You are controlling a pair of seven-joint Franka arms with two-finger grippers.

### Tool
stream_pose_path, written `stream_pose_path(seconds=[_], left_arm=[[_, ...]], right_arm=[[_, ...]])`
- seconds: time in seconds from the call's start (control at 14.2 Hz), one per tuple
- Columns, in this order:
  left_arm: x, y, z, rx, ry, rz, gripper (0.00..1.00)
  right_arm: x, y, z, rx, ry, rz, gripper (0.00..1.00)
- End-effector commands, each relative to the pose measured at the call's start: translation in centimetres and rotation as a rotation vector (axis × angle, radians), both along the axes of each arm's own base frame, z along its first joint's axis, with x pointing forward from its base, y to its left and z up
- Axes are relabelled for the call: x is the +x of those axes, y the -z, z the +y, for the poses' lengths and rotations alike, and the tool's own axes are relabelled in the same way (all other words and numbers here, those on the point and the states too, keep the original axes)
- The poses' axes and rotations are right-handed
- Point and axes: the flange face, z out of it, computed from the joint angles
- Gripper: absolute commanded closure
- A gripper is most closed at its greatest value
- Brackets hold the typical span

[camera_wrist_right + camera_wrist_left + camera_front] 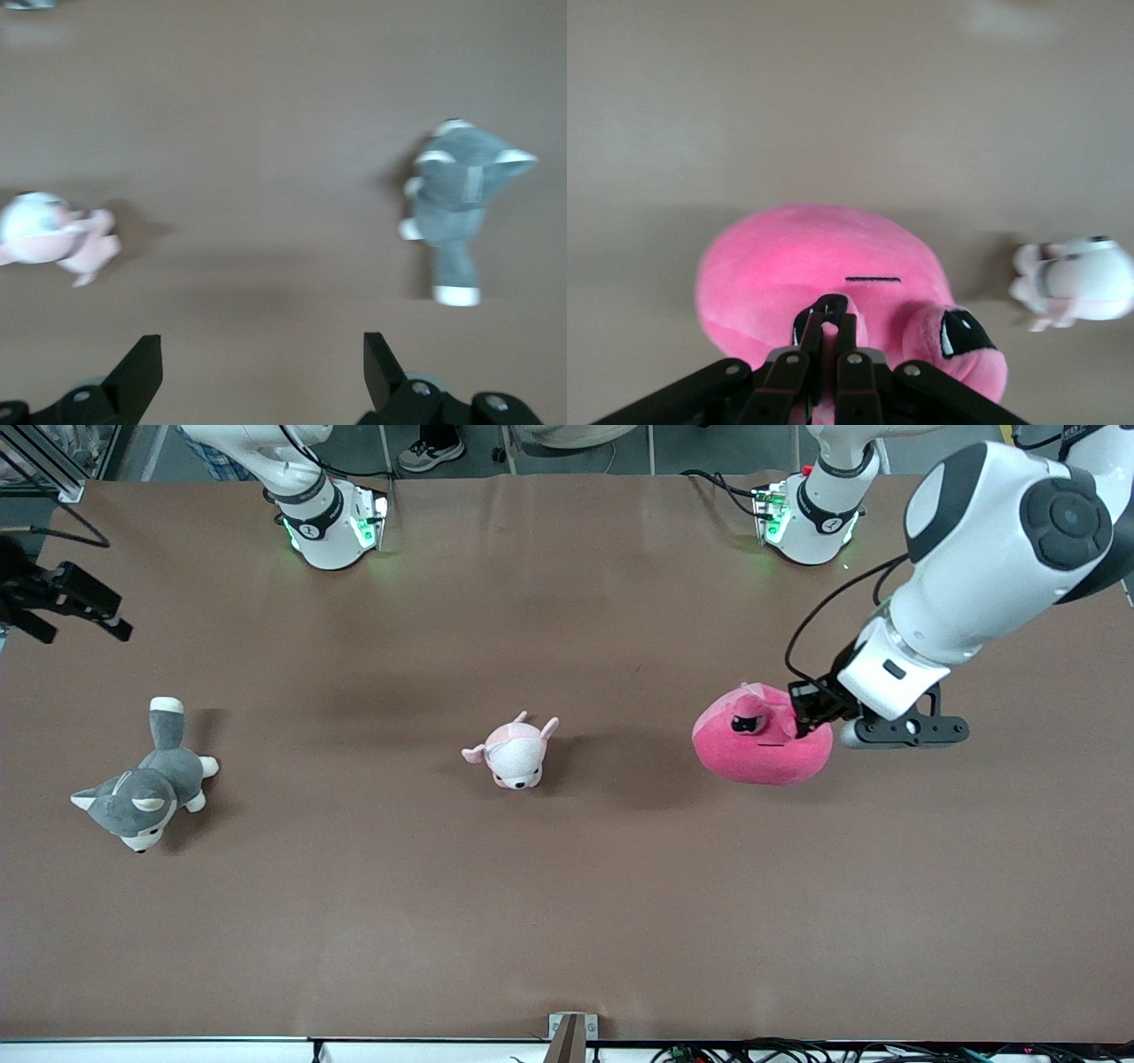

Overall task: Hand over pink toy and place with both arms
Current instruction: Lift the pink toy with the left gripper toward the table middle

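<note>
the pink toy (762, 746) hangs toward the left arm's end of the brown table (567, 921), about level with the small pale plush animal (514, 755) that lies near the table's middle. the left gripper (808, 717) meets the toy at its upper edge, on the side facing the left arm's end. in the left wrist view the two black fingers (833, 341) stand almost together, pinching a fold of pink fabric (830, 329) between their tips; the rest of the toy's round body (806, 266) spreads out past the tips, with a thin dark stitched line (873, 280) just above them and one dark eye (963, 333) beside them. the toy casts a shadow on the table under it; it hangs well off the surface.

the right gripper (263, 359) moves above the table with its jaws wide apart and nothing between them; the bare table shows in the gap. its wrist view takes in the pale plush animal (55, 234) and a grey and white plush dog (459, 204). the dog (146, 778) lies toward the right arm's end of the table, well apart from the pink toy.
</note>
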Motion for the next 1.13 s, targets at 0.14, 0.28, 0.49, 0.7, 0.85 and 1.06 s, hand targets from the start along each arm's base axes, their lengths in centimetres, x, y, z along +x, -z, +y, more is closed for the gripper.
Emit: stream_pose_path(seconds=[0.14, 0.28, 0.49, 0.7, 0.85, 1.06], left_arm=[[-0.7, -3.3, -7.0, -0.133, -0.115, 0.056, 1.0], [-1.5, -3.9, -10.7, -0.168, -0.122, 0.073, 1.0], [-2.6, -3.7, -16.9, -0.216, -0.186, 0.123, 1.0], [-3.6, -2.5, -22.6, -0.315, -0.308, 0.137, 1.0], [-4.1, -1.8, -24.5, -0.347, -0.366, 0.152, 1.0], [-6.0, -2.0, -27.7, -0.409, -0.446, 0.167, 1.0]], right_arm=[[0.3, -0.8, 4.8, 0.251, -0.042, 0.006, 0.18], [0.9, -0.3, 6.1, 0.332, -0.043, 0.027, 0.29], [1.3, 0.1, 9.3, 0.428, -0.028, 0.071, 0.3], [2.2, 0.5, 12.2, 0.558, -0.038, 0.077, 0.33], [2.6, 0.9, 14.4, 0.571, -0.057, 0.069, 0.33], [2.6, 1.7, 17.4, 0.552, -0.098, 0.063, 0.36]])
